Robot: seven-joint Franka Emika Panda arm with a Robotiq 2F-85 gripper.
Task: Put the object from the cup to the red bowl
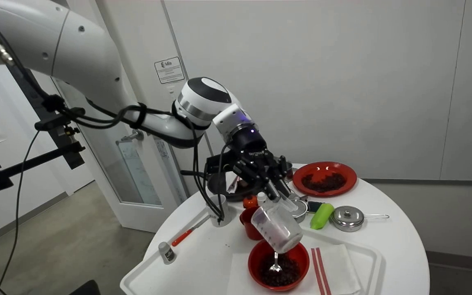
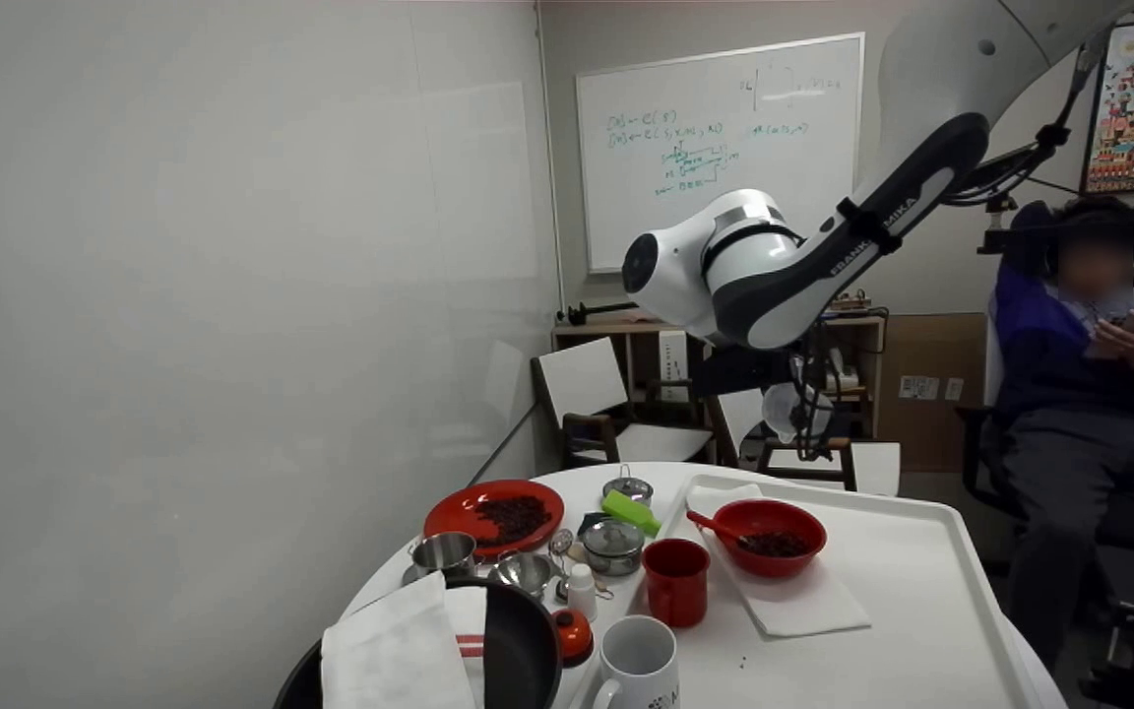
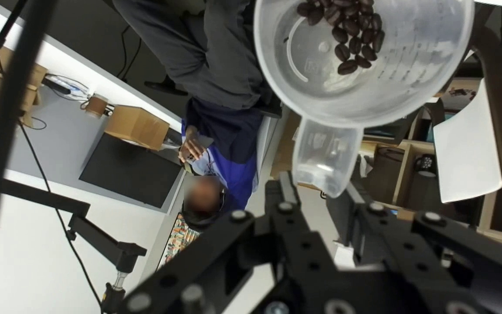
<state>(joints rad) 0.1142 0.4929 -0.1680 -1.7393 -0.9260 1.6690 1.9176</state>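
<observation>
My gripper (image 3: 322, 190) is shut on the side handle of the cup (image 3: 412, 87), a pale translucent tumbler. In the wrist view several dark beans (image 3: 357, 37) lie inside it. In an exterior view the gripper (image 1: 279, 192) holds the cup (image 1: 277, 230) tilted in the air, its base over the far rim of the red bowl (image 1: 255, 268). The cup (image 2: 786, 412) also shows high above the red bowl (image 2: 769, 566), partly hidden by the gripper. The bowl stands on a white napkin and holds dark beans (image 1: 279, 278) and a spoon (image 1: 275, 264).
A white tray (image 1: 377, 270) bears the bowl. A small red cup (image 2: 675, 586) and a white mug (image 2: 638, 655) stand near it. A red dish (image 2: 441, 517) with beans, metal pots (image 1: 347, 219), a green item (image 1: 322, 216) and a black pan (image 2: 528, 630) are on the table.
</observation>
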